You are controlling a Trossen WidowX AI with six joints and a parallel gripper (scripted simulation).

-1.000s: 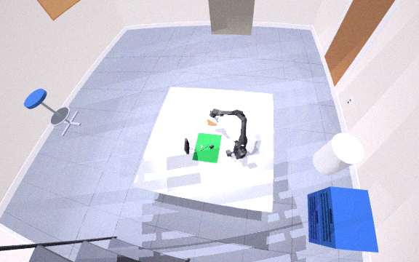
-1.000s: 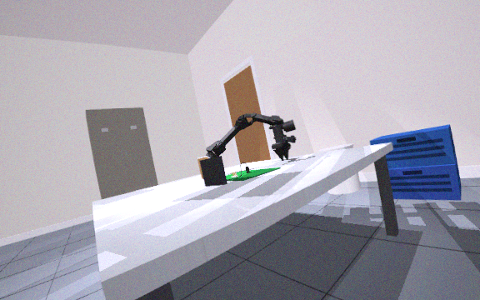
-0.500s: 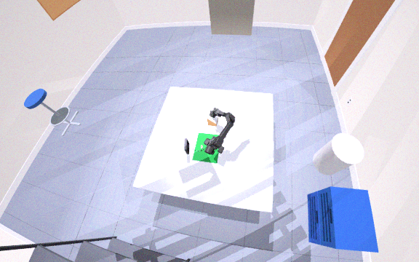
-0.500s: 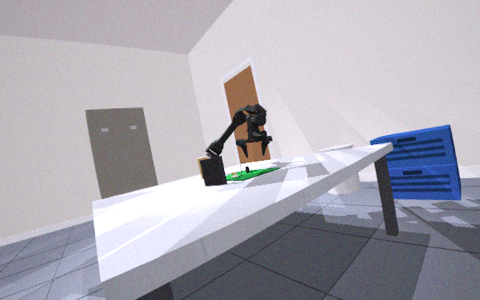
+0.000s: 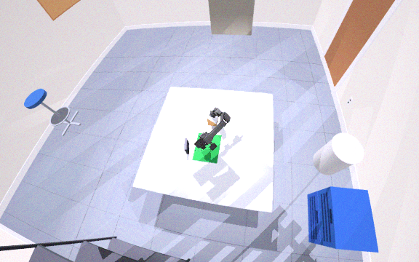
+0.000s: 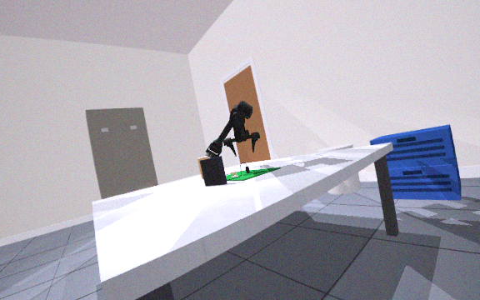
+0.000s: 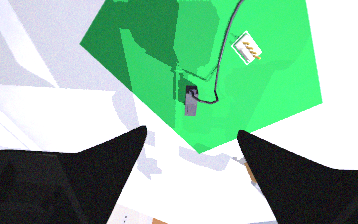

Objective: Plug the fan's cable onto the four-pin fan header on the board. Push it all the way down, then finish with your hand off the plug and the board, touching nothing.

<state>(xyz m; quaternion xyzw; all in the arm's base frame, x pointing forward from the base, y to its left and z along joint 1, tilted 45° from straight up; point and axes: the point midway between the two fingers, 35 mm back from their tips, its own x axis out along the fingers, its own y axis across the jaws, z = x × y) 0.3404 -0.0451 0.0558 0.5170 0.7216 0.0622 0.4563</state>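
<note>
The green board (image 5: 213, 158) (image 6: 265, 171) (image 7: 285, 85) lies on the table. The white four-pin header (image 7: 244, 46) stands on it with its gold pins bare. The dark plug (image 6: 247, 170) (image 7: 191, 102) is off the header, on the board near a corner in the wrist view. The thin dark cable (image 7: 220, 55) loops from it past the header and out of the wrist view. My gripper (image 5: 206, 146) (image 6: 244, 153) (image 7: 191, 131) is open and empty. It hangs above the board, touching neither plug nor board. In the wrist view the plug shows just beyond the gap between the fingertips.
A dark upright block (image 5: 186, 145) (image 6: 214, 171) stands on the table (image 5: 253, 120) (image 6: 161, 225) beside the board. An orange-brown block (image 5: 211, 123) is near the arm's base. A blue cabinet (image 5: 351, 218) (image 6: 423, 162) and a white cylinder (image 5: 334, 156) stand on the floor beyond the table.
</note>
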